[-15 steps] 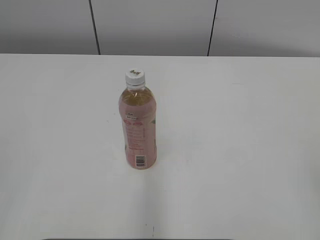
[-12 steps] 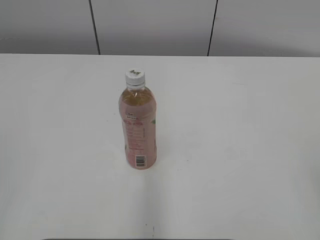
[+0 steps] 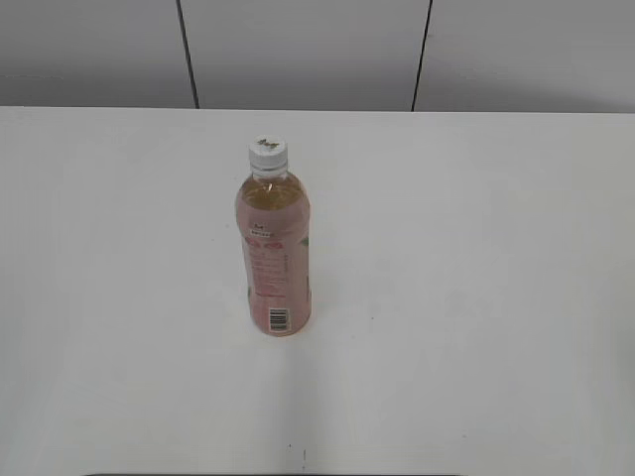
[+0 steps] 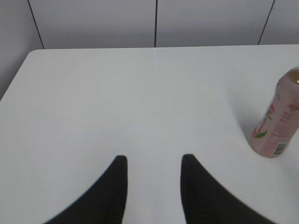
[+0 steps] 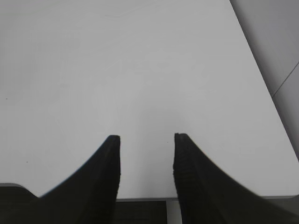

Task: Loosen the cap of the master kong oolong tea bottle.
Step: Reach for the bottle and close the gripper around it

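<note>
The master kong oolong tea bottle (image 3: pixel 275 253) stands upright on the white table (image 3: pixel 476 278), pink label and barcode facing me. Its white cap (image 3: pixel 267 151) with a dark-green mark sits on top. In the left wrist view the bottle (image 4: pixel 279 120) stands at the right edge, its top cut off. My left gripper (image 4: pixel 154 161) is open and empty, well left of the bottle. My right gripper (image 5: pixel 147 140) is open and empty over bare table near the front edge. Neither gripper shows in the exterior view.
A grey panelled wall (image 3: pixel 308 50) runs behind the table. The table's front edge (image 5: pixel 140 198) lies just under my right gripper, and its right edge (image 5: pixel 261 84) runs along the right of that view.
</note>
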Motion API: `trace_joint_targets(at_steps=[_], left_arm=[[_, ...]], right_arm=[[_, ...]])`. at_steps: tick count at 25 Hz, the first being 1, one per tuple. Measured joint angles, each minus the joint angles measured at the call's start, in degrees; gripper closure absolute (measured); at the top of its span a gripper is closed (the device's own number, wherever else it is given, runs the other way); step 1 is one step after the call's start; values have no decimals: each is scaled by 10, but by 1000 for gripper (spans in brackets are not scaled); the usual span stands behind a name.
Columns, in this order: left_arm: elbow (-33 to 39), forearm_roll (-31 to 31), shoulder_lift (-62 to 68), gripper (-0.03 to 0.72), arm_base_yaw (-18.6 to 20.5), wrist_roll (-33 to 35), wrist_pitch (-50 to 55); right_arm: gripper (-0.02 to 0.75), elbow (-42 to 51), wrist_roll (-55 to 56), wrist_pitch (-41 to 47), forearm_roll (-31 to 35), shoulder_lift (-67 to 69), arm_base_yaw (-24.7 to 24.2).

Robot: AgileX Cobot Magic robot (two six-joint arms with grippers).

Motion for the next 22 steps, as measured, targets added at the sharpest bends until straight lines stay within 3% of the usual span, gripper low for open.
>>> trace_joint_targets(at_steps=[22], left_arm=[[-1, -1, 0, 441, 0, 0, -2]], right_arm=[[444, 0, 0, 0, 0, 0, 0]])
